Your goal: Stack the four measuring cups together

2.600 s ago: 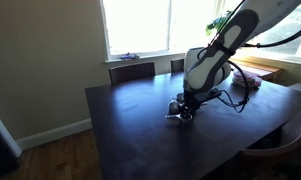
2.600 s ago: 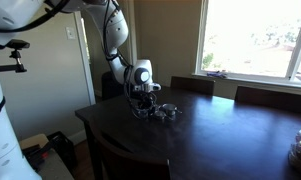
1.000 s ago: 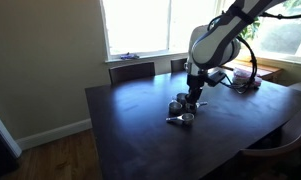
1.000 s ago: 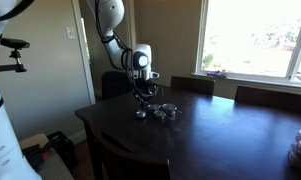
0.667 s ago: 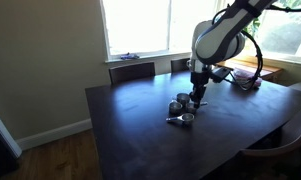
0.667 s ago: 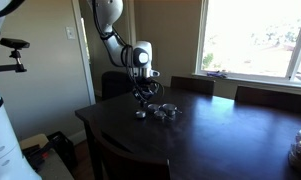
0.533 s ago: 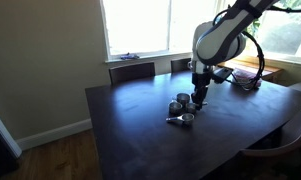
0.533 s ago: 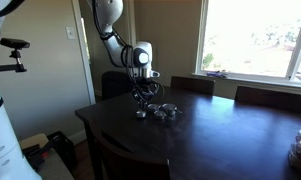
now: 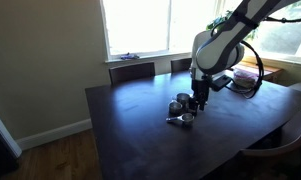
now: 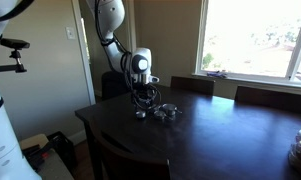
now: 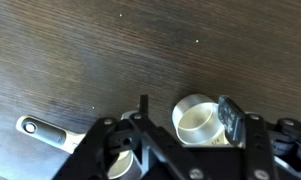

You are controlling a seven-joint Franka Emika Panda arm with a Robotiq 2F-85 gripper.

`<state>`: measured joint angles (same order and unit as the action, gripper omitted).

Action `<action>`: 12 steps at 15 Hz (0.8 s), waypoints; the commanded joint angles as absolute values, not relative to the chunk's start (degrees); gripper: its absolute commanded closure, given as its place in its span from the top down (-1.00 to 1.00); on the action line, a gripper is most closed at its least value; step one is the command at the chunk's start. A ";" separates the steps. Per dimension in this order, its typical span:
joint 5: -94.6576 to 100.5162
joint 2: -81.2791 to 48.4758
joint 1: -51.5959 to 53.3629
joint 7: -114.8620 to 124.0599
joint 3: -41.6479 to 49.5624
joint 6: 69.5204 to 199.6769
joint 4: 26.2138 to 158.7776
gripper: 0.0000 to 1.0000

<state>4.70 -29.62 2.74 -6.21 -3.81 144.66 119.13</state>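
Observation:
The measuring cups are small silver metal cups grouped on the dark table, seen in both exterior views [image 9: 183, 108] [image 10: 166, 111]. In the wrist view one round cup [image 11: 197, 119] lies between my gripper's fingers [image 11: 186, 108]. The right finger pad is at its rim and the left finger stands apart from it. A second cup [image 11: 118, 166] with a long flat handle [image 11: 45, 130] lies lower left, partly hidden by the gripper body. The gripper [image 9: 198, 100] is open and hangs low over the group. I cannot make out all the cups one by one.
The dark wooden table [image 9: 130, 130] has chairs along its far edge [image 9: 131, 71] and a near chair [image 10: 130, 160]. A plastic bag lies at the table's far corner [image 9: 252, 78], and cables hang from my arm. Windows are behind.
The gripper has moved from the cup at the near side of the group to a cup further along, and has gone up.

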 commanded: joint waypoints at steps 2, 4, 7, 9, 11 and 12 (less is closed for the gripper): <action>3.79 -30.80 5.00 2.43 -2.17 150.48 119.59 0.90; 4.34 -31.59 5.93 5.24 -1.30 151.16 119.07 0.91; 5.29 -33.23 7.59 8.53 0.57 151.94 118.10 0.74; 5.63 -34.43 8.56 10.14 1.82 152.20 117.39 0.60; 5.79 -35.65 9.39 11.44 2.84 152.34 116.60 0.42; 5.83 -36.31 9.70 11.75 3.23 152.37 116.07 0.42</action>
